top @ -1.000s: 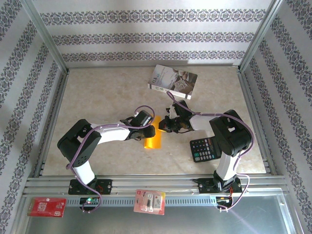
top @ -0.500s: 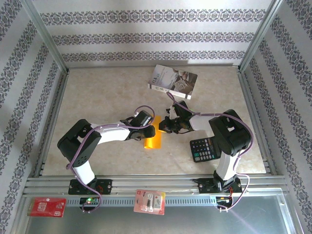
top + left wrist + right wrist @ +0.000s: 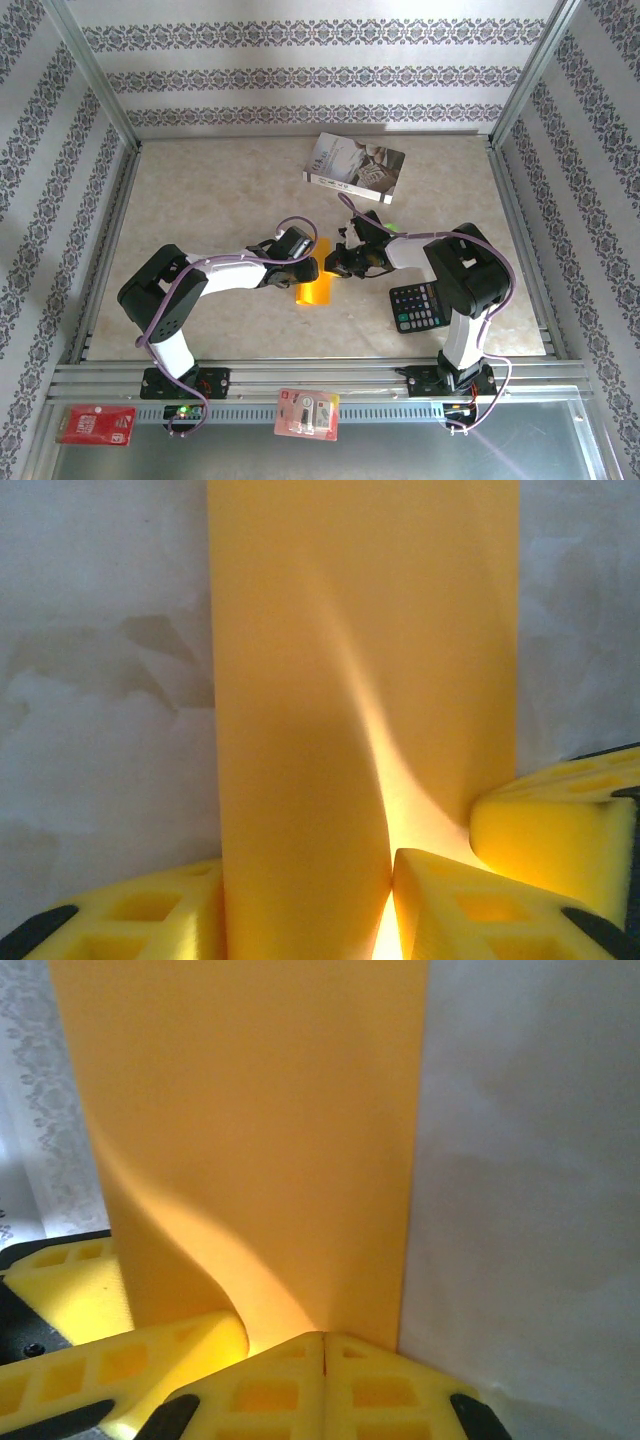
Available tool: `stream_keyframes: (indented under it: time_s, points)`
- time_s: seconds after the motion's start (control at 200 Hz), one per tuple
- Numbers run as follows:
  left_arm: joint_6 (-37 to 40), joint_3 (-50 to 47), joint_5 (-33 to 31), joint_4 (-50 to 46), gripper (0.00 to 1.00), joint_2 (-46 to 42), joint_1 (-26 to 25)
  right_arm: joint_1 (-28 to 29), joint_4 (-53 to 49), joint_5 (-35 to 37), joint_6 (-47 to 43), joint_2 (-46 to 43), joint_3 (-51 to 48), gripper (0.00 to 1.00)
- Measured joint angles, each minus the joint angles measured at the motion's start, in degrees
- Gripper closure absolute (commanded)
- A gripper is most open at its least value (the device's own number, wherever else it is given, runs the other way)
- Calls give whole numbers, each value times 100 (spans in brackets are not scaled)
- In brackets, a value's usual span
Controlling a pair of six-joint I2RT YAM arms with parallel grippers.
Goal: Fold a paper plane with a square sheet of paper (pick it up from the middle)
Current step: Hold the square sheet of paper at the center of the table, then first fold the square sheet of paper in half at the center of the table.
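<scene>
The sheet sits about the middle of the tabletop, a little toward the near edge. It is folded into a narrow orange strip that runs from far to near, and both grippers meet about midway along it. The left gripper reaches in from the left with its yellow fingers partly apart. The strip, bowed into a soft curve, fills the gap between them and touches a finger on each side, so it is clasped loosely, not pressed flat. The right gripper reaches in from the right with its fingers pressed together about midway along the strip, close to one long edge. In the wrist views the two grippers' fingers are just beside each other about midway along the strip, and part of it stretches away from them over the pale tabletop. Whether the strip's near end rests on the tabletop cannot be told. A book lies toward the far edge, right of the middle and well apart from the sheet. A calculator lies toward the near right corner, just beside the right arm. On the metal rail in front of the near edge lie a red packet at the left and a pink packet near the middle.
</scene>
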Motion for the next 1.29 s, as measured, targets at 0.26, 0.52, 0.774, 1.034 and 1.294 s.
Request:
stream_keyframes:
  time_s: [0.26,0.52,0.774,1.034,1.294]
  points:
    - [0,0,0,-2,56,0,0,0,-17,33,-2,7,0,100]
    - [2,33,-7,-13,49,-7,-35,0,-15,31,-2,22,0,100]
    - [11,164,11,-151,39,-76,-70,0,-11,11,-7,37,0,100]
    - [70,184,-146,-442,37,-260,-66,0,0,-4,-9,48,0,100]
    - [192,98,-238,-745,51,-1038,-59,-2,4,-15,-9,57,0,100]
